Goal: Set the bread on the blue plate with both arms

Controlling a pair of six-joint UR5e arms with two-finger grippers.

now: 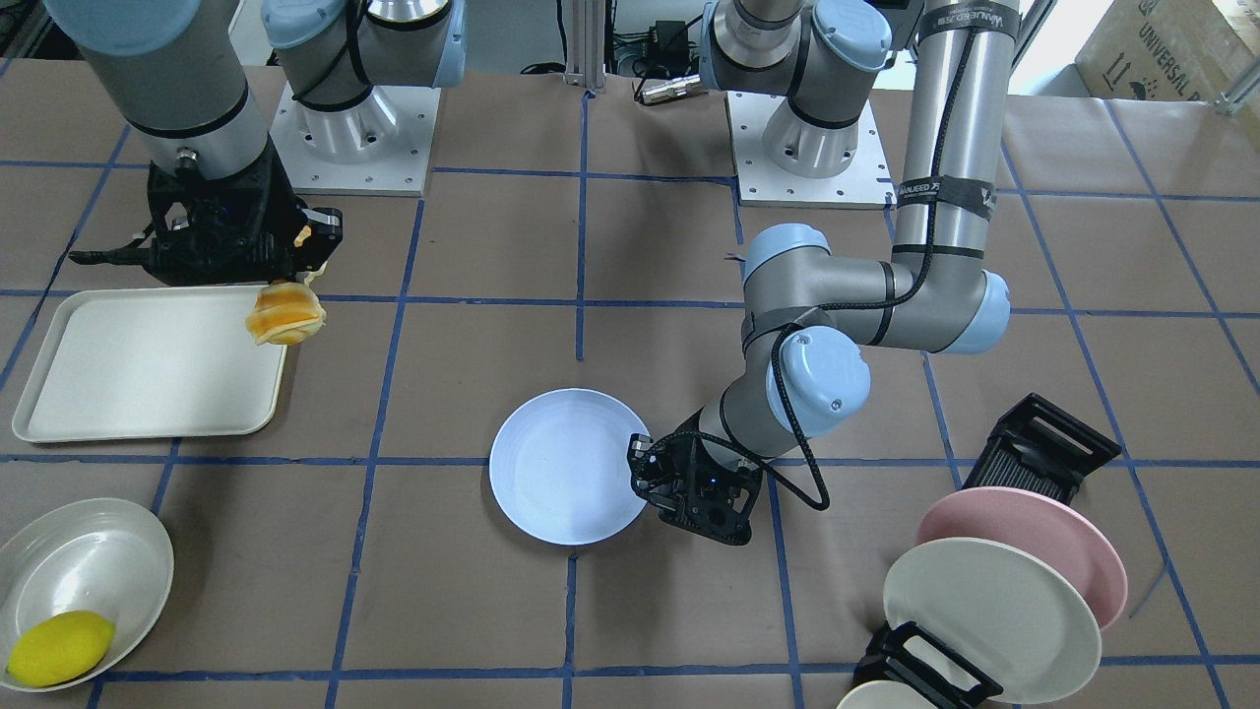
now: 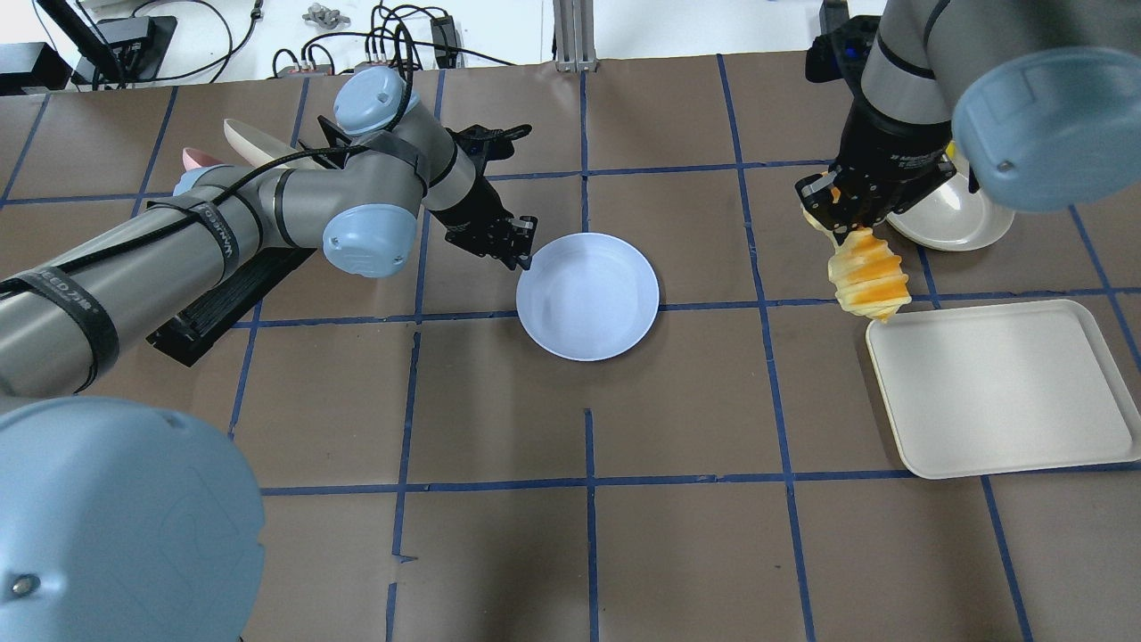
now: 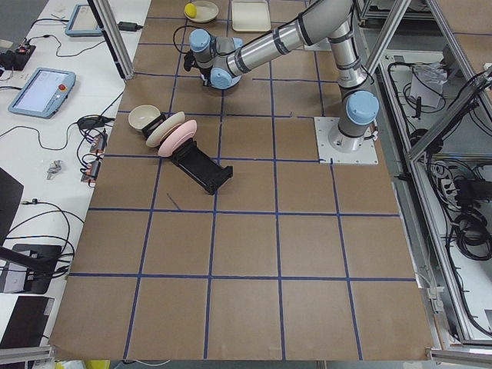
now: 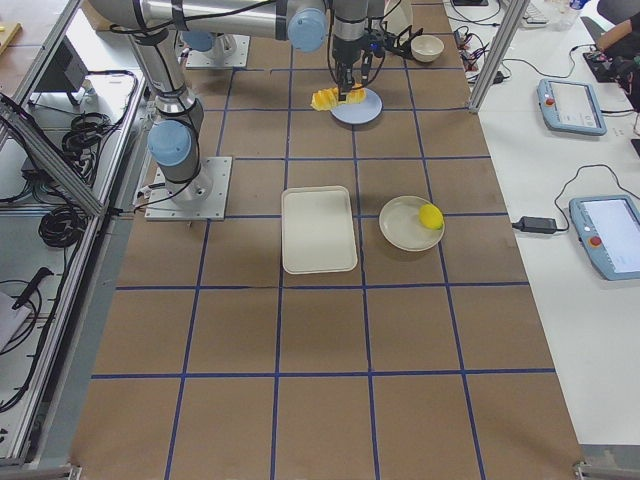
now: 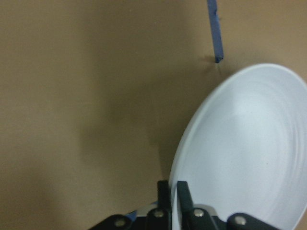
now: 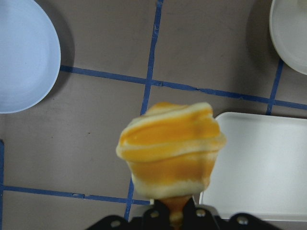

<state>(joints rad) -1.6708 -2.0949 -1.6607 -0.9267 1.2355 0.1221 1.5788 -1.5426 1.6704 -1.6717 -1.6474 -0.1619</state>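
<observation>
The blue plate [image 2: 588, 299] lies level at the table's middle. My left gripper [image 2: 526, 247] is opening at its rim; in the left wrist view both fingers [image 5: 165, 191] straddle the plate's edge [image 5: 240, 153]. My right gripper [image 2: 842, 218] is shut on one end of the orange and cream striped bread [image 2: 866, 281]. The bread hangs in the air over the near corner of the cream tray [image 2: 998, 392]. The bread also shows in the front view [image 1: 285, 313] and the right wrist view [image 6: 170, 151]. The bread is well apart from the plate [image 1: 566, 478].
A white bowl [image 1: 84, 566] with a yellow lemon [image 1: 59, 647] stands beyond the tray. A black rack [image 1: 1043, 453] holds a pink plate [image 1: 1034, 542] and a cream-white plate [image 1: 984, 620] on my left side. Bare brown table with blue tape lines lies between the plate and the tray.
</observation>
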